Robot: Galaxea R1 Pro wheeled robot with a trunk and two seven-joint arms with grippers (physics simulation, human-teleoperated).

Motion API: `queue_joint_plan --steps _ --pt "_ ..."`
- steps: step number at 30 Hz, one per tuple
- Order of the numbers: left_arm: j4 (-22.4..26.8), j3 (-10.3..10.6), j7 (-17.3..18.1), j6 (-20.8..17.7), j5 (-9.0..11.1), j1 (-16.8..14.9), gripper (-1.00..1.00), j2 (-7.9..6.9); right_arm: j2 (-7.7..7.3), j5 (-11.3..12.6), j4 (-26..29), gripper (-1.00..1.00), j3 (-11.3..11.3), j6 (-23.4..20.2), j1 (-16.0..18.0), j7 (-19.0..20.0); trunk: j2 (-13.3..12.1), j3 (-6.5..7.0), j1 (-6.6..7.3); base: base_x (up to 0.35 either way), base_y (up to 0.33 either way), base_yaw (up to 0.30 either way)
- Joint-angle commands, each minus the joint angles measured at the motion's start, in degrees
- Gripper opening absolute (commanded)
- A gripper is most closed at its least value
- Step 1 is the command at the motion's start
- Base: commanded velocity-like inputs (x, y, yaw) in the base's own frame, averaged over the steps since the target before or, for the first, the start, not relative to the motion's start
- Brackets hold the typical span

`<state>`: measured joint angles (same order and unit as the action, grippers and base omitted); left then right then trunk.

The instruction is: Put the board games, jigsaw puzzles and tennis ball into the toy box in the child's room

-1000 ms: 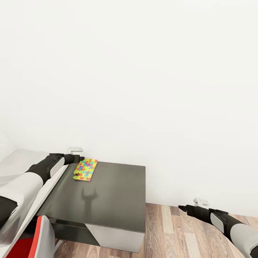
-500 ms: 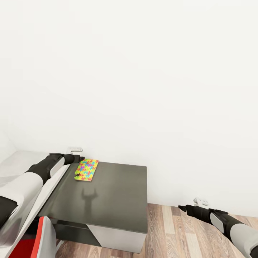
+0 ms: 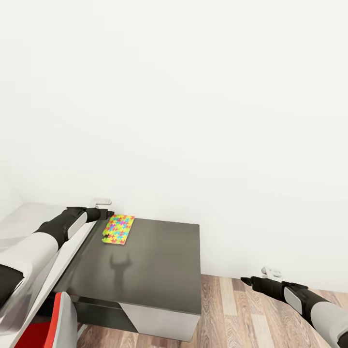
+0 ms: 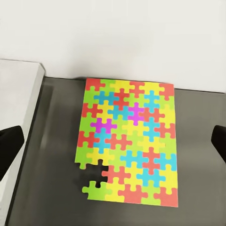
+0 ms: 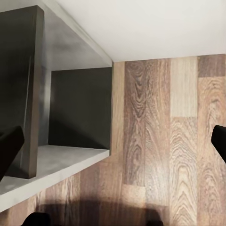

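The left gripper (image 3: 108, 213) hangs over the back left corner of the dark table (image 3: 154, 270), just beside the jigsaw puzzle (image 3: 118, 229). In the left wrist view its two fingertips (image 4: 10, 146) stand wide apart at the two edges of the picture, with nothing between them but the puzzle (image 4: 129, 141) lying flat below. The right gripper (image 3: 245, 280) is held out over the wooden floor (image 3: 241, 314), well apart from the table, and its fingertips (image 5: 219, 141) are also spread wide and hold nothing.

Compared with one second ago, the whole head picture has slid a little: the table and the puzzle now sit slightly more to the right. Both arms keep the same place in the picture, so this looks like a small move of the camera, not of the things.

I count one jigsaw puzzle on the table, with about three pieces missing at its near left corner. It lies near the white wall (image 3: 193, 121). There is one table, one red and white chair (image 3: 53, 324) at the lower left, and one white bed (image 3: 29, 217) touching the table's left side. The right wrist view shows the table's open side (image 5: 75, 108) above the floor boards (image 5: 160, 141).
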<state>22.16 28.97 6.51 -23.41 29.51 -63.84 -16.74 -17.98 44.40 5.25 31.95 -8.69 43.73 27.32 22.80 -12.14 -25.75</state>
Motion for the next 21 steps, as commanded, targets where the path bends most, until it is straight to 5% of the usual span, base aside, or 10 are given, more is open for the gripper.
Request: queue_joint_plan --steps 1,21 --pt "0.1 0.2 0.1 -0.2 0.2 -0.1 1.0 -0.03 -0.06 0.6 0.1 1.0 0.3 -0.4 0.0 0.1 0.1 -0.12 -0.03 0.0 0.005 0.0" --pt "0.4 -0.4 -0.1 -2.8 0.1 -0.6 1.0 0.24 -0.57 0.7 0.0 1.0 0.3 -0.5 0.0 0.3 0.1 -0.58 -0.03 0.0 0.0 0.0"
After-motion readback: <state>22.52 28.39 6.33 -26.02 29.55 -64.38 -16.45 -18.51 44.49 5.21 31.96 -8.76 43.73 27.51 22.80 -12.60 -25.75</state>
